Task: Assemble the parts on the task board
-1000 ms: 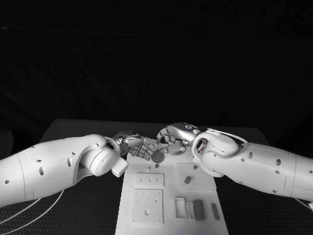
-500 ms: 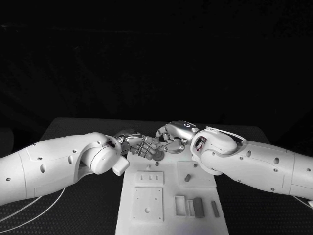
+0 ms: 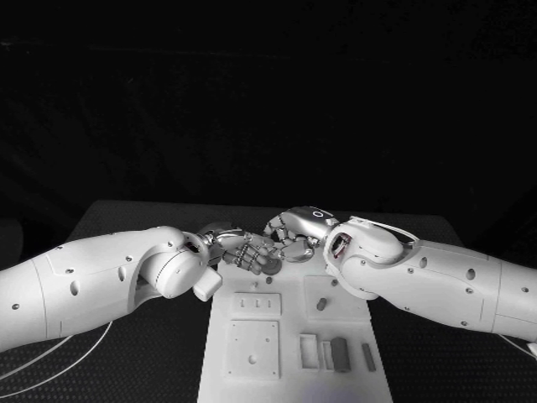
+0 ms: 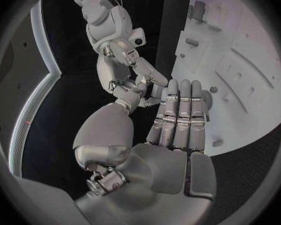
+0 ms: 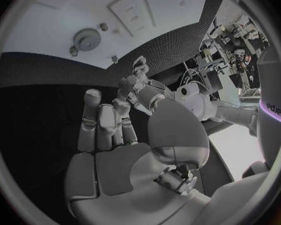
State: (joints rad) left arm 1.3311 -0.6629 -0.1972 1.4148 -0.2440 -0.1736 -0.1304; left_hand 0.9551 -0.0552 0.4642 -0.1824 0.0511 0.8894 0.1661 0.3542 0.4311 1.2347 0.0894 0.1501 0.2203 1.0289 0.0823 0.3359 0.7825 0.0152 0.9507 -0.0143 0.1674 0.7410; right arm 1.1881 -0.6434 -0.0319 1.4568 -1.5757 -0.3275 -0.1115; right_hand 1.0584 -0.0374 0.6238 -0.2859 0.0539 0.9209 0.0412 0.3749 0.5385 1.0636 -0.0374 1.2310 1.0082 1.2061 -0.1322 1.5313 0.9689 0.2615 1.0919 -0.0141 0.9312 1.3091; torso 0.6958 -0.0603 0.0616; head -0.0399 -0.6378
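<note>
Looking like a robotics lab: black table [image 3: 136,220] standing against a dark backdrop, white task board [image 3: 295,336] lying on it, cables [image 3: 51,361] trailing over the tabletop, cluttered equipment and wiring [image 5: 231,47] crowding the room's edge.

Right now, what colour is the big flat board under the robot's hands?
White. The task board shows best in the head view, on the black table.
</note>
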